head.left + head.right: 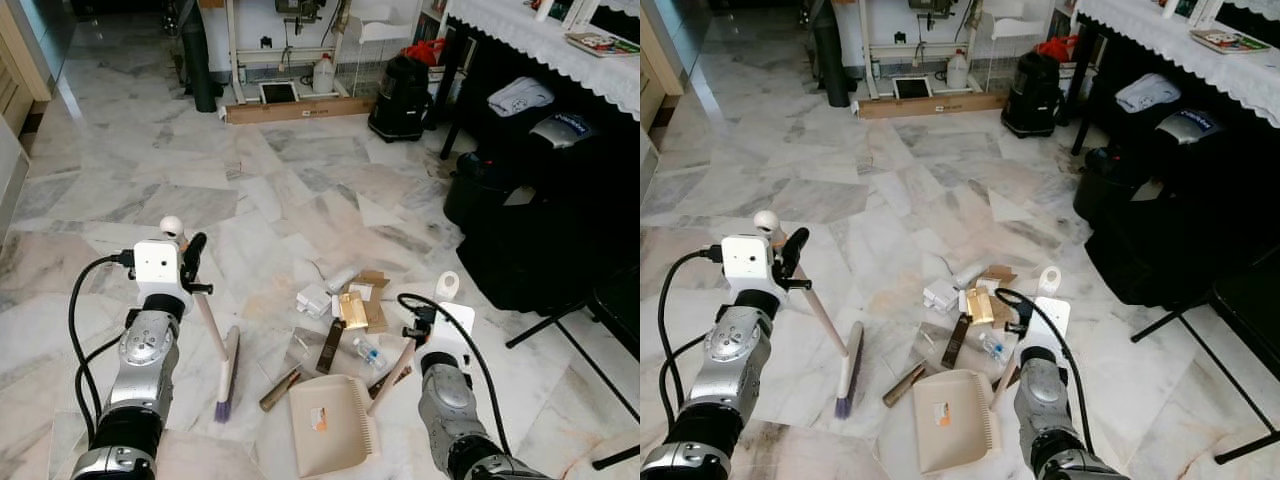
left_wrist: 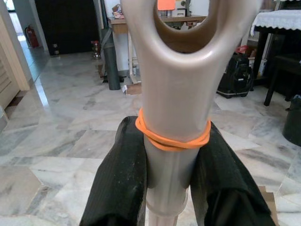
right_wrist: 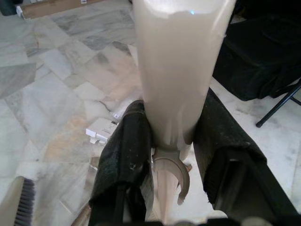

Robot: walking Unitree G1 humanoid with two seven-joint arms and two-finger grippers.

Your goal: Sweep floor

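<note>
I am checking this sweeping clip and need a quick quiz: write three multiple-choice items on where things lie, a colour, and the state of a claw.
1. Where does the broom head rest?
A. on the floor left of the dustpan
B. inside the dustpan
C. on the white-clothed table

2. What colour is the band around the broom handle?
A. blue
B. orange
C. green

3. What is the right claw doing?
A. hanging open
B. shut on a bottle
C. shut on the dustpan handle

Answers: 1 A, bristles touch the marble beside the pan; 2 B, left wrist view shows it orange; 3 C, both fingers press the pale handle.
</note>
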